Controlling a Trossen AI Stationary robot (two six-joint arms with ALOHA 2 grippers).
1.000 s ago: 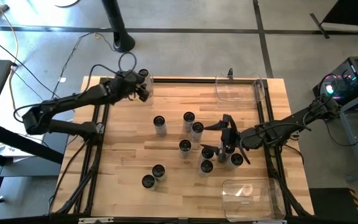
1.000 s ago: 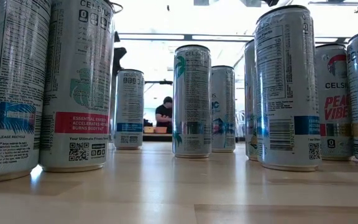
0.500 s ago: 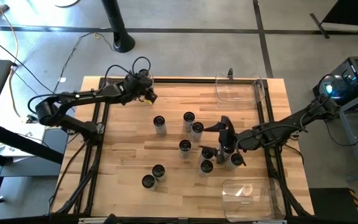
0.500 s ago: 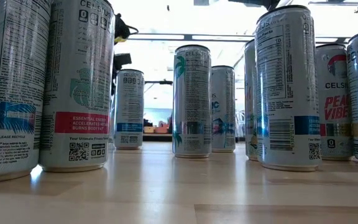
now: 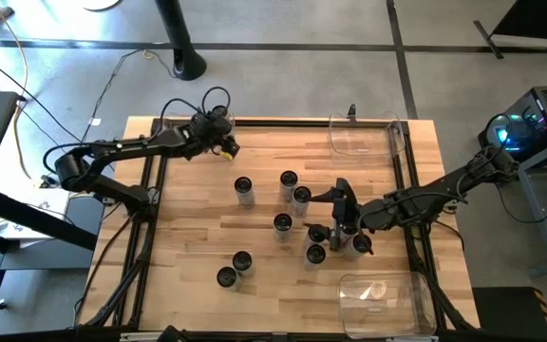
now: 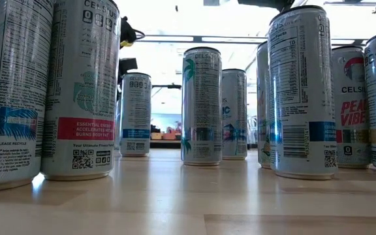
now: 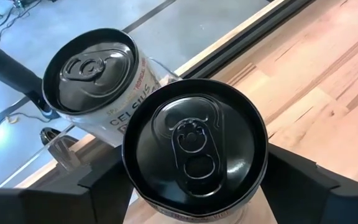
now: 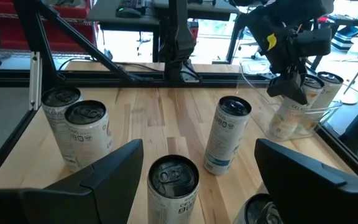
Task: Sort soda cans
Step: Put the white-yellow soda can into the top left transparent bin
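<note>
Left arm: reaches to the far-left corner of the worktop (image 5: 188,237). The left hand (image 5: 221,133) hangs over a clear bin (image 8: 263,124) at that corner. Its wrist view shows one soda can (image 7: 194,146) upright within the hand, dark top up. A second can (image 7: 92,71) stands just beyond it in the bin, tilted. Whether the hand is clamped on the nearer can or has let go of it cannot be told.

Middle of worktop: loose cans stand upright.
- One can (image 5: 245,190) stands alone on the left.
- A pair (image 5: 289,180) (image 5: 301,198) stands close together towards the far side.
- A single can (image 5: 282,224) stands just nearer than the pair.
- Two more (image 5: 242,260) (image 5: 226,276) stand side by side near the front-left.

Right of centre: the right hand (image 5: 340,217) hovers low over a tight group of cans (image 5: 315,254) (image 5: 360,244). It is spread wide and holds nothing. In its wrist view one can (image 8: 173,177) stands ahead in the gap, touching neither finger.

Right edge: two clear bins sit here, one at the far corner (image 5: 364,133) and one at the near corner (image 5: 383,299).
</note>
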